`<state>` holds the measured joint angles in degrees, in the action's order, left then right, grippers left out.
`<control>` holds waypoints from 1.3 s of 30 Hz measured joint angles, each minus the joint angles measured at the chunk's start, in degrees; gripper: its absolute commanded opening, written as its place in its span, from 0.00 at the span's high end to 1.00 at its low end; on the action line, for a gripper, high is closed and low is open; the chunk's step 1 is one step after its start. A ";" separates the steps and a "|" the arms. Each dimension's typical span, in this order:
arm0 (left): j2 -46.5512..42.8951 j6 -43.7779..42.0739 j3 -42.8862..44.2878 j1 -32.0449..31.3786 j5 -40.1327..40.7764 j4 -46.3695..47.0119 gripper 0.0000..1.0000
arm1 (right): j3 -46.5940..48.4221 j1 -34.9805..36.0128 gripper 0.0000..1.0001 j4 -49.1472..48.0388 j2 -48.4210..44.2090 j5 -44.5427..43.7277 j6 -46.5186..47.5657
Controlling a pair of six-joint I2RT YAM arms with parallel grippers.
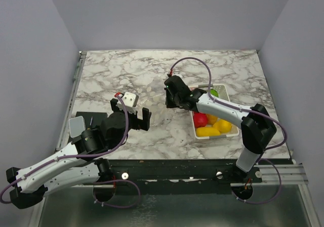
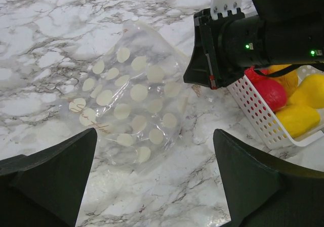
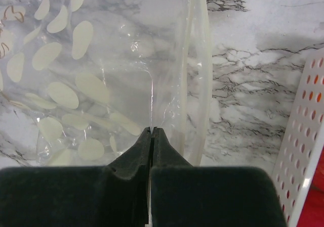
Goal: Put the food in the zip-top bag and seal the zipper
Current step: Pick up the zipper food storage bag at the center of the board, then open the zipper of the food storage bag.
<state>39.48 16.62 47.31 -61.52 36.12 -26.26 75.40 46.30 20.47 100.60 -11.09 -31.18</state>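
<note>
The zip-top bag point(image 2: 129, 93), see-through with white dots, lies on the marble table with its right side lifted. Its zipper point(image 3: 197, 70) runs as a pale strip along the edge nearest the tray. My right gripper point(image 3: 152, 129) is shut, pinching a fold of the bag's film just inside that strip; in the left wrist view the right gripper point(image 2: 202, 73) sits at the bag's right edge. My left gripper point(image 2: 154, 132) hovers open over bare table at the bag's near side, holding nothing. The food point(image 1: 212, 123), red, yellow, orange and green pieces, lies in the white tray point(image 1: 223, 136).
The perforated white tray point(image 2: 253, 110) stands directly right of the bag, under my right arm. A dark pad with a grey card point(image 1: 77, 126) lies at the table's near left edge. Grey walls close in the back and sides.
</note>
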 measured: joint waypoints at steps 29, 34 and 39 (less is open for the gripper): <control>14.29 13.64 21.46 0.07 3.39 -10.64 0.01 | -20.74 20.92 0.99 -14.01 -26.53 -28.70 25.59; 16.37 15.37 22.64 1.64 2.86 -12.50 0.01 | -23.54 26.03 0.99 -20.90 -27.98 -35.36 33.09; 16.94 16.74 22.38 5.81 0.22 -13.29 0.01 | -26.43 30.84 0.99 -28.48 -28.06 -41.90 40.89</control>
<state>56.42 33.36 69.69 -55.70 36.34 -39.55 48.97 77.14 -8.01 72.53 -52.99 9.72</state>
